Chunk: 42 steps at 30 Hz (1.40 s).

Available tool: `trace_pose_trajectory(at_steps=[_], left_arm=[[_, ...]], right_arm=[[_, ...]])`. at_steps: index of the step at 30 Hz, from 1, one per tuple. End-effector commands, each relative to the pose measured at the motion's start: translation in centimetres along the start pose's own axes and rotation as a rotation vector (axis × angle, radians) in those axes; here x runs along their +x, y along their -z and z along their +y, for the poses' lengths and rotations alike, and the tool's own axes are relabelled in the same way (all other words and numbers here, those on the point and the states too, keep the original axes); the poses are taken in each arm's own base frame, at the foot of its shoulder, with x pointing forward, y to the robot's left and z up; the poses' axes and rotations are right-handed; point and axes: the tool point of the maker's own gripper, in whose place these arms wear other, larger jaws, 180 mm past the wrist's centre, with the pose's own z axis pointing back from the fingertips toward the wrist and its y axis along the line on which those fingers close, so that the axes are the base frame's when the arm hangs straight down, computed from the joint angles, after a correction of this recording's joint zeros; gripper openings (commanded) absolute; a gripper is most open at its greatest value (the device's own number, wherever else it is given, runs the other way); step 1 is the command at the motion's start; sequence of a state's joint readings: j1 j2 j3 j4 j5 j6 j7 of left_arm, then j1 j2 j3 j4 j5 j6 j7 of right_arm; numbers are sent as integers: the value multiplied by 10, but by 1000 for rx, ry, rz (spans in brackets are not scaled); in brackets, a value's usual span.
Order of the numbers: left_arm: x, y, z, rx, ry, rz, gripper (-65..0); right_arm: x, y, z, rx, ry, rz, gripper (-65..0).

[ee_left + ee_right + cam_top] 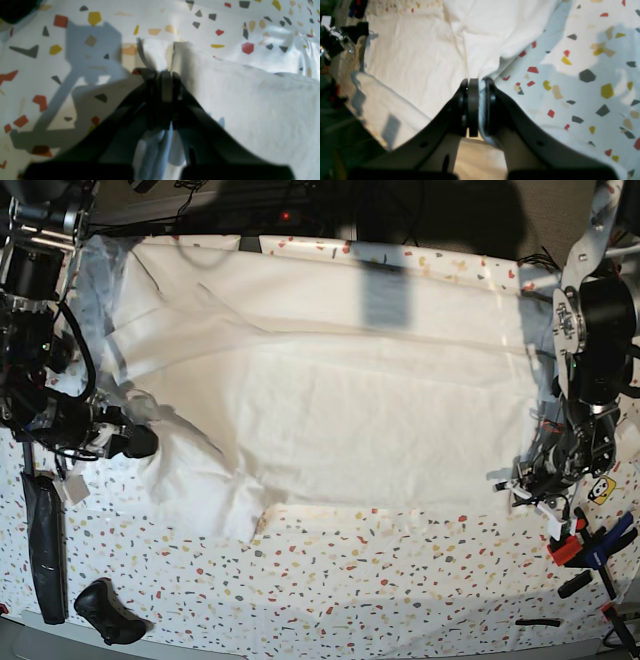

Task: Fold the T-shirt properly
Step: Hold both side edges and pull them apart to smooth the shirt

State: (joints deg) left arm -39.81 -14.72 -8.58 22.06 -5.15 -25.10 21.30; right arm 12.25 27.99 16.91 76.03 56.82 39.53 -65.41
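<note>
The white T-shirt (330, 400) lies spread wide across the speckled table (380, 580), with a sleeve bunched toward the front left. At the shirt's right edge my left gripper (512, 484) is shut on it. In the left wrist view the left gripper (163, 75) pinches a fold of the T-shirt (250, 100) that sticks up past the fingertips. My right gripper (140, 442) holds the shirt's left side. The right wrist view shows the right gripper (476, 83) shut on the edge of the T-shirt (420, 50), with cloth between its pads.
A long black object (45, 545) and a black handheld device (105, 610) lie at the front left. Red and blue clamps (590, 545) sit at the front right, with a small black stick (537, 621) near the front edge. Cables run along the back.
</note>
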Motion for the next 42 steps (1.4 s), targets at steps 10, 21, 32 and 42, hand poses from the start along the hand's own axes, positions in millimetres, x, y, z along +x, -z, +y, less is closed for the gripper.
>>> trace_pose_trajectory(at_steps=[10,21,32,42], left_arm=[[-2,0,-2,-6,16,40,-650],[2,0,-3,-7,16,19,-650],[2,0,-2,-6,17,20,-650],[2,0,-3,-7,16,18,-650]], right_arm=[[-61,17,37,82,56,51,-650],[-62,18,42,87,49,49,-389],[9,-25,31,-58,-101,-154,-375],[25,-42,-48,-222,80,-300,-374]])
